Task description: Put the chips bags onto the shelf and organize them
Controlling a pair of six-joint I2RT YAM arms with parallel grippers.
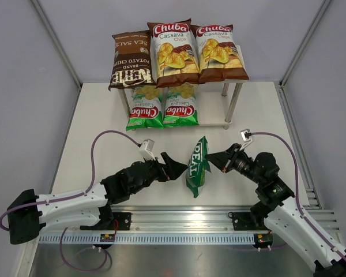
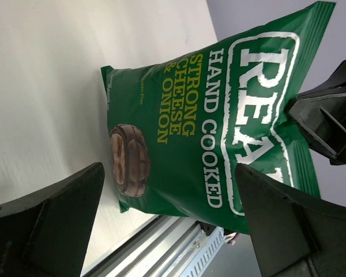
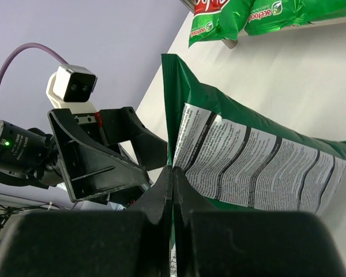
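Note:
The dark green REAL chips bag (image 1: 197, 166) hangs in the air above mid-table, its front facing the left wrist view (image 2: 207, 133) and its printed back facing the right wrist view (image 3: 265, 167). My right gripper (image 1: 210, 160) (image 3: 172, 173) is shut on the bag's edge seam. My left gripper (image 1: 176, 167) (image 2: 168, 173) is wide open just left of the bag, not touching it. On the shelf (image 1: 214, 108), the top board holds the brown Kettle bag (image 1: 130, 60) and two Chuba Cassava bags (image 1: 173, 52) (image 1: 219, 52). Two light green Chuba bags (image 1: 145, 108) (image 1: 180, 107) lie on the lower board.
A metal rail (image 1: 184, 222) with both arm bases runs along the near table edge. Grey enclosure walls close in the sides and back. The left arm's wrist camera (image 3: 72, 86) sits to the left of the bag. The lower shelf board's right end is bare.

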